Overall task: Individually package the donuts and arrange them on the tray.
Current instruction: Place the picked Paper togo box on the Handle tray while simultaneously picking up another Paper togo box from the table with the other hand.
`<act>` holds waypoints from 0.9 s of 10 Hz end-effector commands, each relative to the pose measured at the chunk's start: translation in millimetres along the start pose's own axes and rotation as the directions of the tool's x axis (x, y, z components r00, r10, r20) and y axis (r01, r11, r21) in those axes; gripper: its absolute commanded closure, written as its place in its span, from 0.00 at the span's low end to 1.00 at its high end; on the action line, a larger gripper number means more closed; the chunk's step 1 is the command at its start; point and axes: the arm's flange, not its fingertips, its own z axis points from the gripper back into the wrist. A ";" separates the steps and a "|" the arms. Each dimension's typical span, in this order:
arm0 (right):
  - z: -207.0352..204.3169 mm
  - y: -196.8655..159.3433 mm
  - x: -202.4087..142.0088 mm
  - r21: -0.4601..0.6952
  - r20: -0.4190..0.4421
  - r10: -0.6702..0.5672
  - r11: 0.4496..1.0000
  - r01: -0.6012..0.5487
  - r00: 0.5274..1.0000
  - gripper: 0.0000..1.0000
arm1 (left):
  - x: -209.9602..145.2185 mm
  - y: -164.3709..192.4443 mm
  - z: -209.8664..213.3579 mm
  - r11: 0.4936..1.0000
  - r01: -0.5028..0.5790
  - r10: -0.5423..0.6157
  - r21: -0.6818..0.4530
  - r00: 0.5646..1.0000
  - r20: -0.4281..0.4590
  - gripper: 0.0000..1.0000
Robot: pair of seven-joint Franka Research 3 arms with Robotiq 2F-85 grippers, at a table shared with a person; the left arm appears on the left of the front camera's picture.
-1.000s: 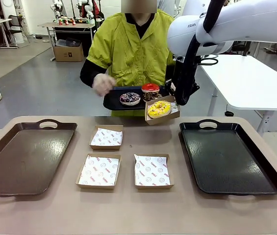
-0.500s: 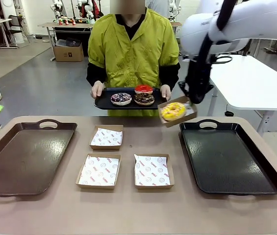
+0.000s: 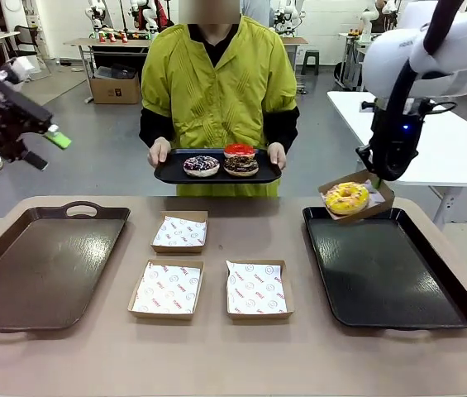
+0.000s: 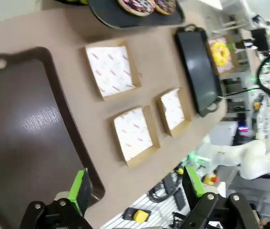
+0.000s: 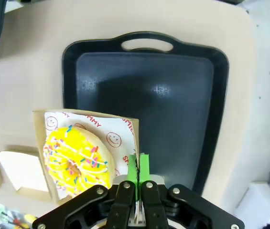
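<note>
Front view, right of centre: the yellow-iced ring donut (image 3: pixel 346 197) sits in a shallow square cardboard box (image 5: pixel 118 129), tilted above the far left corner of the black rectangular tray (image 3: pixel 398 281). The right gripper (image 5: pixel 138 167) is clenched on the box's edge. Three more donuts (image 3: pixel 240 165) lie on the person's dark rectangular tray (image 3: pixel 171 172), top centre. At upper left, the left gripper (image 3: pixel 47 150) hangs with fingers spread, grasping nothing.

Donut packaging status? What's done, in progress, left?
Done: yellow donut sits in its box. In hand: right gripper, shut on that box's edge, holds it over the right tray's far corner, not yet set down. Left: three donuts on the person's tray, three empty boxes on the table; left gripper open, raised.
</note>
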 end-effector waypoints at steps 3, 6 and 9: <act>-34.4 -38.0 -9.8 0.115 0.021 -0.061 0.992 0.058 0.998 0.99 | 53.3 -47.5 -51.3 0.934 0.056 -0.031 0.354 0.997 -0.074 0.00; -25.6 -32.3 -4.6 0.061 0.005 -0.060 0.996 0.059 0.998 0.99 | 81.7 -70.7 -118.1 0.875 0.040 -0.015 0.483 0.998 -0.056 0.00; -25.6 -32.3 -4.6 0.061 0.005 -0.060 0.996 0.059 0.998 0.99 | 93.6 -68.3 -194.5 0.811 0.008 -0.002 0.585 1.000 -0.011 0.00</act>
